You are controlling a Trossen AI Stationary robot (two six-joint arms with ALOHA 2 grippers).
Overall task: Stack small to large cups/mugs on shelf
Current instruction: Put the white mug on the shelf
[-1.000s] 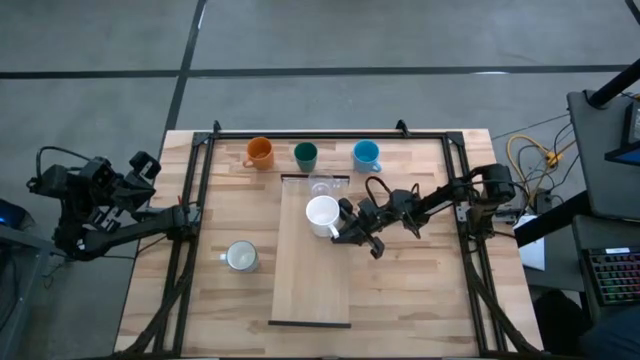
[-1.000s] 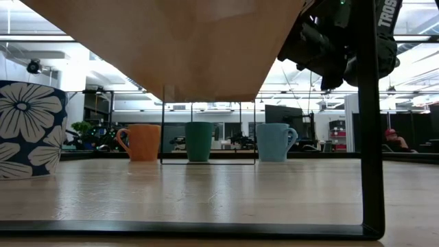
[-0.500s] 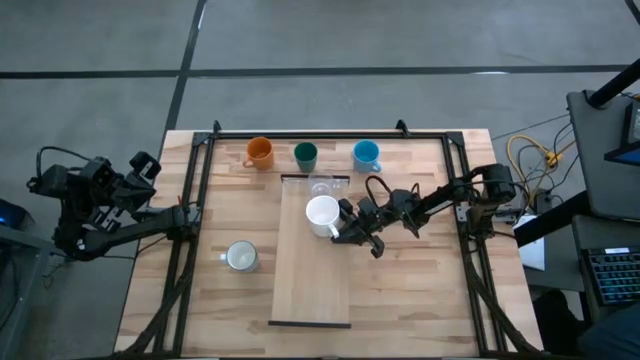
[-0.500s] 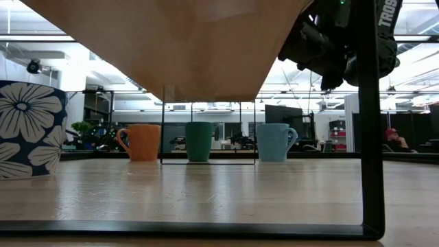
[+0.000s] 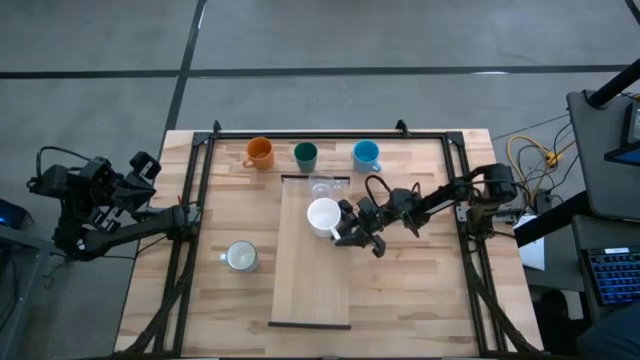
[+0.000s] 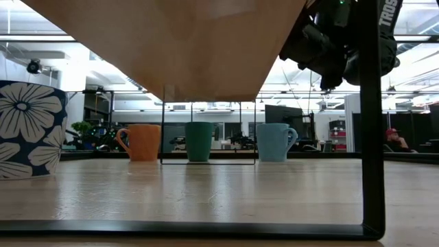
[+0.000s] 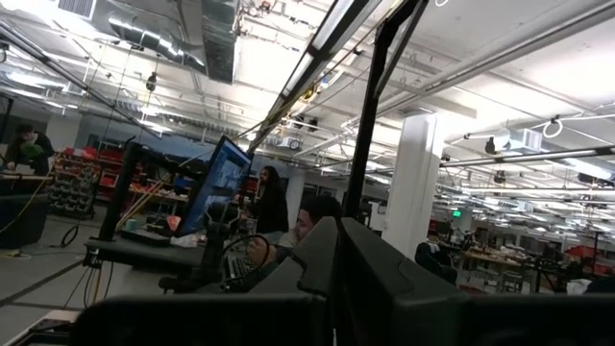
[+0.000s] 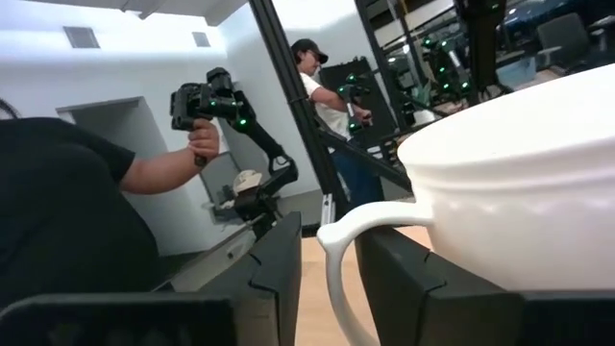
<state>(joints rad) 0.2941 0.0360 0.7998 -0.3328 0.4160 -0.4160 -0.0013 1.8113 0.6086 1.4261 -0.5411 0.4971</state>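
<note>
From above, the right claw [image 5: 344, 228] reaches to the white mug [image 5: 322, 214] standing on the shelf [image 5: 312, 285], near its far end beside the clear glass [image 5: 321, 186]. The left claw [image 5: 146, 192] waits at the tabletop's [image 5: 410, 300] left edge; it is shut. In the right wrist view the fingers [image 8: 279, 264] sit narrowly either side of the mug's handle [image 8: 338, 274].

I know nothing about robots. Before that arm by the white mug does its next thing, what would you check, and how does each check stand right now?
1. White mug stands on the shelf: ok.
2. Mug handle sits between the fingers of the right end effector: ok.
3. Fingers closed firmly on the handle: not yet; narrow gaps show on both sides.
4. Clear glass stands at the shelf's far end, apart from the white mug: ok.
5. Left end effector waits at the table's left edge, out of the way: ok.
6. Orange mug, dark green cup, light blue mug and pale mug on the shelf: not ok, on the tabletop.
</note>
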